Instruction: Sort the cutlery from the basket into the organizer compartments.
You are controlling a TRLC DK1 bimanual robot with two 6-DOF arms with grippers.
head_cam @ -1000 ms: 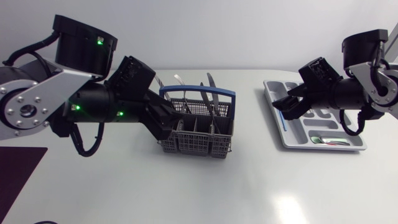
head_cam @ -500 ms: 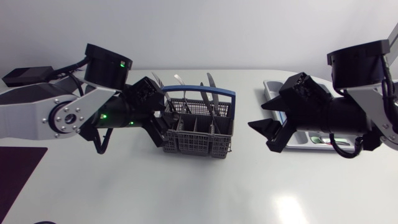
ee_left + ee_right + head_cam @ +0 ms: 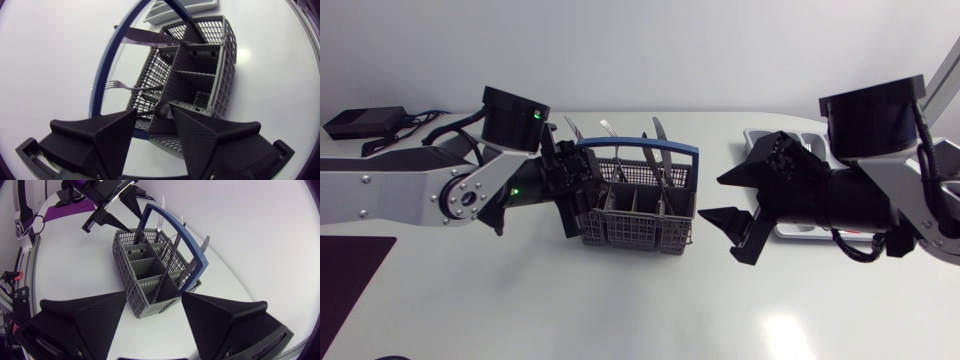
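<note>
The grey wire basket [image 3: 638, 212] with a blue handle [image 3: 650, 150] stands mid-table, several forks and knives upright in it. My left gripper [image 3: 578, 190] is at the basket's left end. In the left wrist view its fingers [image 3: 117, 132] stand apart around the rounded end of one utensil [image 3: 162, 109], without clamping it; a fork [image 3: 117, 85] and a knife [image 3: 145, 36] lean ahead. My right gripper [image 3: 730, 215] hangs open just right of the basket, with nothing in it. The basket [image 3: 150, 275] lies ahead of its fingers. The white organizer [image 3: 760, 138] is mostly hidden behind my right arm.
A black box with cables [image 3: 360, 122] sits at the table's back left. A dark purple mat [image 3: 350, 270] lies at the front left. The organizer's corner [image 3: 180, 7] shows beyond the basket in the left wrist view.
My right arm has swung left from over the organizer to beside the basket. My left gripper has drawn in at the basket's left end and its fingers have narrowed a little.
</note>
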